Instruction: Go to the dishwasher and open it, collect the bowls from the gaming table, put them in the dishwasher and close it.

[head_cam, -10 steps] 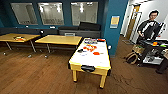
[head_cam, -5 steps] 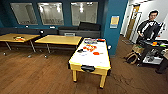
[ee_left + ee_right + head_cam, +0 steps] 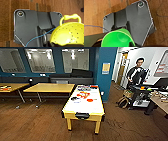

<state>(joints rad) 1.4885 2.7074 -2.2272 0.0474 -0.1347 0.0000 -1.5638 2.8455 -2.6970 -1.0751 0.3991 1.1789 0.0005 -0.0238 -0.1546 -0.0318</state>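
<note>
Gaming table [image 3: 83,109] stands mid-room on open wood floor [image 3: 32,124]; floor on near side and on left long side is bare. White top: near half free; far half carries bowls [image 3: 89,100], dark item [image 3: 74,98], flat boxes [image 3: 83,94]. Yellow-wood tables [image 3: 50,87] stand left, apart from gaming table, gap between. Blue pillar [image 3: 106,72] stands just beyond far right corner. Right: person [image 3: 136,74], bags on floor [image 3: 123,100], cluttered desk [image 3: 160,97] narrow the passage.
</note>
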